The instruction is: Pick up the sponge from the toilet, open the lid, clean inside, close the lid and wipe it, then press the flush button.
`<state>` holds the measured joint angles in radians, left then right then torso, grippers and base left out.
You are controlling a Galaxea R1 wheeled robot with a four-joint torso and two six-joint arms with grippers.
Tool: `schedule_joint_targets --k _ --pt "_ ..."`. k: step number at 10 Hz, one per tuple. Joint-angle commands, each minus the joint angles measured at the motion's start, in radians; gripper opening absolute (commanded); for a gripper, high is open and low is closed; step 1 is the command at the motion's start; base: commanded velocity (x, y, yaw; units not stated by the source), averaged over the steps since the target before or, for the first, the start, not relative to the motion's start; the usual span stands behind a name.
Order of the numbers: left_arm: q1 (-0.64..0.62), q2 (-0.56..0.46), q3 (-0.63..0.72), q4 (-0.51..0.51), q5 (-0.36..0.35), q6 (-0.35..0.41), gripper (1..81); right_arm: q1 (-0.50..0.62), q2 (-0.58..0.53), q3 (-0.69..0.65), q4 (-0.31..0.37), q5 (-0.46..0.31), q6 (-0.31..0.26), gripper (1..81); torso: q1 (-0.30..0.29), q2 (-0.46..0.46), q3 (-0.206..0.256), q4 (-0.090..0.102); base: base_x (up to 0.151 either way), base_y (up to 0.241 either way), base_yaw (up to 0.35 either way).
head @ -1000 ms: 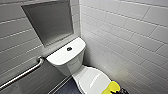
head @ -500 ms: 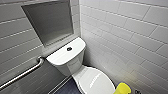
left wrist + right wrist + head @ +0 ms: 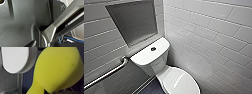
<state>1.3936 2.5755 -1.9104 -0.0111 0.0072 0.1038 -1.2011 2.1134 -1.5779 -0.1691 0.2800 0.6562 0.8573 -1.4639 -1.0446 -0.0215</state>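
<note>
Moved since a second ago: the sponge (image 3: 56, 69) and the dark right gripper (image 3: 47, 91), which were over the front right edge of the lid (image 3: 180, 81) in the head view, have drawn back off it; the camera itself has held still.
Sponge now: bright yellow, seen close up in the right wrist view, in the air just beside the toilet (image 3: 31, 59) and above the blue mosaic floor (image 3: 27, 78), not touching the lid.
Right gripper: clamped on the sponge, which is pinched narrow where the dark fingers meet it.
Lid: down over the bowl, glossy, with a streak of reflected light.
Toilet position: in the corner where two grey tiled walls (image 3: 209, 32) meet, tank against the back one.
Flush button (image 3: 153, 49): round and dark, in the middle of the flat tank top.
Grab bar (image 3: 106, 73): metal, on the wall to the left of the tank, slanting downward.
Panel (image 3: 134, 21): flat, grey and framed, on the wall above the tank.
</note>
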Motion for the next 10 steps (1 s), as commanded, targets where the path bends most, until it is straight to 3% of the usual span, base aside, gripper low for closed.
schedule_joint_targets --k 1,4,5,7,8,10 --pt "-0.133 -0.151 0.188 0.005 0.072 -0.01 81.1 -0.197 -0.013 -0.049 -0.078 0.116 -0.003 1.0 0.0 0.0 0.0 0.0 0.0 0.0 0.0" --pt "-0.231 -0.173 0.228 -0.012 0.073 -0.127 81.1 -0.274 0.064 -0.151 -0.095 0.146 -0.003 1.0 0.0 0.0 0.0 0.0 0.0 0.0 0.0" --pt "-0.254 -0.175 0.228 -0.012 0.073 -0.153 81.1 -0.283 0.081 -0.168 -0.102 0.165 -0.003 1.0 0.0 0.0 0.0 -0.037 0.0 0.0 0.0" --pt "-0.294 -0.173 0.228 -0.012 0.073 -0.2 81.1 -0.283 0.098 -0.169 -0.118 0.165 -0.003 1.0 0.0 0.0 0.0 -0.071 0.0 0.0 0.0" --pt "-0.313 -0.17 0.231 -0.012 0.073 -0.217 81.1 -0.286 0.102 -0.168 -0.122 0.165 -0.003 1.0 0.0 0.0 0.0 -0.038 0.0 0.0 0.0" --pt "-0.356 -0.159 0.232 -0.012 0.073 -0.242 81.1 -0.308 0.115 -0.168 -0.142 0.165 -0.003 1.0 0.0 0.0 0.0 -0.069 0.0 0.0 0.0"
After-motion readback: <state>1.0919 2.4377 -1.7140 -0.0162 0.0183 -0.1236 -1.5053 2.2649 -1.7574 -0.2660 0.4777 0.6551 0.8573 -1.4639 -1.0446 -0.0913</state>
